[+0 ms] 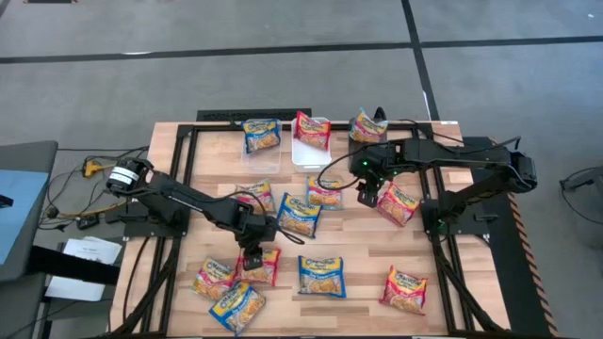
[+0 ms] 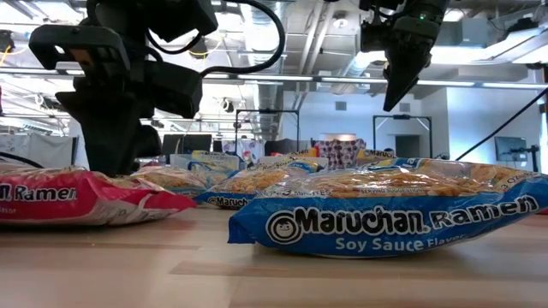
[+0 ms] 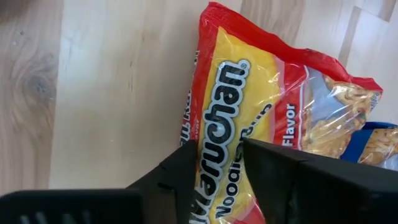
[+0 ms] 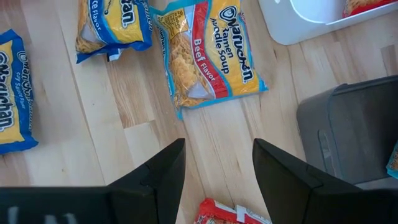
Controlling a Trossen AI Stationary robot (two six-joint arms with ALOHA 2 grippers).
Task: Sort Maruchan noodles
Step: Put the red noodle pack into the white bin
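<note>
The Maruchan noodles lie scattered flat on the wooden table (image 1: pixel 188 151). My left gripper (image 1: pixel 252 250) is down on a red-and-yellow packet (image 1: pixel 262 267) near the table's near left, its fingers narrowing onto that packet (image 3: pixel 249 106). My right gripper (image 1: pixel 367 195) is open and hangs above the table's middle (image 2: pixel 396 98). It is between a blue-and-red beef packet (image 4: pixel 208 53) and a red packet (image 1: pixel 398 203), touching neither. A clear bin (image 1: pixel 262 155), a white bin (image 1: pixel 311 155) and a dark bin (image 4: pixel 348 130) at the far edge each hold a packet. My left gripper is closing on the red-and-yellow packet at a strip along one long side (image 3: pixel 217 124), not yet pinched between the two fingers. The fingers come from above, pointing down. The packet lies flat on the table (image 2: pixel 77 197). How far back between the fingers it reaches does not show.
Blue soy-sauce packets lie at the near middle (image 1: pixel 322 276) and centre (image 1: pixel 300 215). More packets sit at the near left (image 1: pixel 215 278) (image 1: pixel 237 306) and a red one at the near right (image 1: pixel 405 287). Bare wood shows between them. Cables and a grey stand are left of the table.
</note>
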